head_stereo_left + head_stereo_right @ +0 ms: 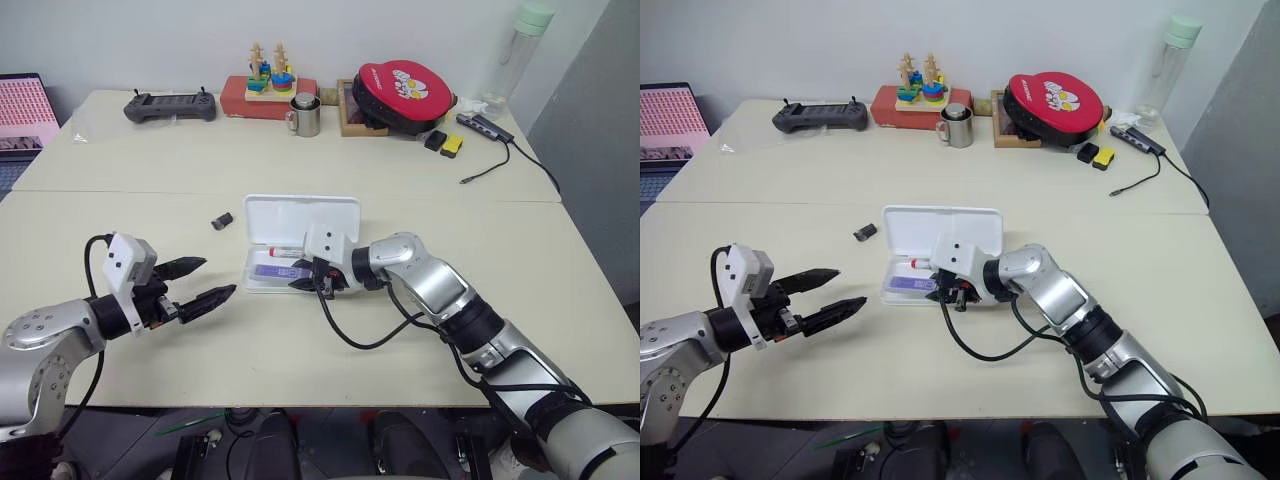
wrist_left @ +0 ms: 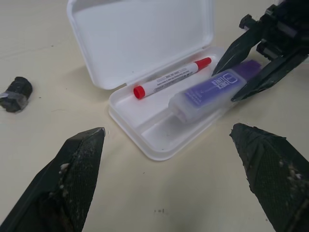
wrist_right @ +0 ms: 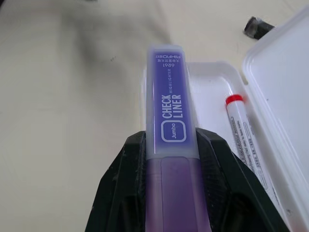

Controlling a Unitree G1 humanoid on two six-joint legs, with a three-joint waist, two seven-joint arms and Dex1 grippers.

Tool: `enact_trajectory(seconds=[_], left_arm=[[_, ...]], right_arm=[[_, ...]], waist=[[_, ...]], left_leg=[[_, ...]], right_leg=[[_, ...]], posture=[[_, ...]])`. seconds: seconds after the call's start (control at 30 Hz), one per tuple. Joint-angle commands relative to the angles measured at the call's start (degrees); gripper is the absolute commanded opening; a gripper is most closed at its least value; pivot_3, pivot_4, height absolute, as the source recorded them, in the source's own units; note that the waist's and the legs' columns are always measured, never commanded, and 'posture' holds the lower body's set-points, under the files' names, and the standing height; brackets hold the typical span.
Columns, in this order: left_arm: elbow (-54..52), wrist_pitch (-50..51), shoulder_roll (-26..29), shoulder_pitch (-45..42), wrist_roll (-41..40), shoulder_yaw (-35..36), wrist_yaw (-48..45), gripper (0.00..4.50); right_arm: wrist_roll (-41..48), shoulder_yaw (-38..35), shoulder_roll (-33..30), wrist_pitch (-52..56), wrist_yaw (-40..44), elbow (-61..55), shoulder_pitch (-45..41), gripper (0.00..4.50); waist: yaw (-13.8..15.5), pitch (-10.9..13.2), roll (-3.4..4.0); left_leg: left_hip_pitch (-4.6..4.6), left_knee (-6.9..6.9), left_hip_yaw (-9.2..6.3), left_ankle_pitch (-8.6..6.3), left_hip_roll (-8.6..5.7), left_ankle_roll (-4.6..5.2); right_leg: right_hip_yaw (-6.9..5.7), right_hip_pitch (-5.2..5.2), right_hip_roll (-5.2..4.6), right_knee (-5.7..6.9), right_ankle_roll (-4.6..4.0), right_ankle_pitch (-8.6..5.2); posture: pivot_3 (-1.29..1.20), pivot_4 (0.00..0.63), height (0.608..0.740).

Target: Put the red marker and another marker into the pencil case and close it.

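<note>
1. Cream tabletop (image 1: 300,350) under a white wall, with the open pencil case (image 1: 300,240) near its middle as landmark; lid (image 1: 302,216) standing open on the far side of the tray.
2. Red marker (image 2: 171,77): lying inside the tray along the hinge side, red cap toward the case's left end.
3. Purple highlighter (image 3: 169,111): pinched at its darker cap end by the right gripper (image 1: 308,281), pale barrel pointing across the tray; low over the tray's front half, contact with the tray floor not discernible.
4. Left gripper (image 1: 197,281): fingers spread wide, holding nothing, well off the case's left-front corner and pointing toward it.
5. Small black cap-like piece (image 1: 222,220): on the table just off the case's left end, apart from it.
6. Judged stage: second marker being placed; lid closing not yet done.
7. Risks:
   - highlighter released while angled, ending propped on the front rim or the red marker and blocking the lid;
   - light case sliding or tipping under a sideways push, with nothing bracing it.
</note>
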Motion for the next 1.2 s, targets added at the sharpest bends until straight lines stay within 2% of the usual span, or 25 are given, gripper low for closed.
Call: enact_trajectory(seconds=[0.03,0.33,0.4,0.73,0.8,0.93,1.03,1.2], left_arm=[[-4.58,0.41,0.55,2.01,-1.42,3.51,1.12,4.50],[-6.20,1.23,0.26,1.63,-2.46,3.20,3.41,4.50],[-6.14,1.23,0.29,1.44,-2.55,3.03,3.70,4.50],[-3.48,-0.18,-1.18,-2.76,-1.49,2.03,6.56,4.50],[1.24,-1.28,-1.73,-6.84,1.93,0.64,10.14,4.50],[14.29,-5.01,-3.07,-16.21,9.96,-5.87,14.22,4.50],[22.87,-8.14,-4.27,-22.07,14.11,-9.15,15.56,4.50],[47.15,-15.62,-8.56,-38.86,20.94,-15.29,15.96,4.50]], right_arm=[[-1.97,-0.19,1.78,-4.14,0.96,3.95,-2.22,1.11],[-3.52,-1.64,3.38,-6.96,2.43,7.55,-2.99,1.11],[-3.46,-2.14,3.92,-7.04,2.42,7.74,-3.05,1.81],[-1.96,-7.01,5.06,-6.24,2.81,6.97,-4.74,4.04],[2.18,-11.01,5.45,-4.57,3.36,2.54,-4.00,4.46],[6.93,-17.57,6.17,-0.85,-0.88,-4.79,-2.91,4.46],[7.95,-19.74,6.17,1.69,-3.78,-8.93,-1.93,4.46],[8.97,-23.08,4.69,7.80,-10.20,-19.52,2.53,4.46]], waist=[[0.06,-0.01,-0.02],[0.29,-0.01,-0.02],[0.29,-0.01,-0.02],[0.33,-0.01,-0.02],[0.48,-0.01,-0.02],[0.71,-0.01,-0.01],[0.92,-0.05,-0.08],[1.82,-0.06,-0.10]], left_leg=[[0.00,-0.02,0.00,0.00,0.03,0.00],[0.00,-0.05,-0.03,0.00,0.04,0.00],[0.00,-0.04,-0.03,0.00,0.04,0.00],[-0.01,-0.04,-0.03,0.00,0.04,0.00],[0.00,-0.03,-0.04,0.00,0.02,0.00],[-0.02,-0.01,-0.09,0.00,0.02,0.00],[-0.02,0.02,-0.10,0.01,0.00,0.00],[-0.21,0.08,-0.24,0.02,0.00,-0.01]], right_leg=[[-0.01,-0.01,0.02,0.00,-0.02,0.00],[-0.02,-0.04,0.06,0.04,-0.07,-0.03],[-0.02,-0.04,0.06,0.04,-0.07,-0.03],[-0.03,-0.02,0.06,0.05,-0.07,-0.03],[-0.04,-0.01,0.06,0.05,-0.06,-0.03],[-0.05,0.00,0.09,0.11,-0.04,-0.02],[-0.08,0.02,0.08,0.10,-0.02,0.00],[-0.24,-0.05,0.12,0.10,0.00,0.03]], posture=[[0.00,0.150,0.740],[0.00,0.150,0.740],[0.00,0.150,0.740],[0.00,0.150,0.740],[0.00,0.150,0.740],[0.00,0.150,0.740],[0.00,0.150,0.740],[0.00,0.150,0.740]])
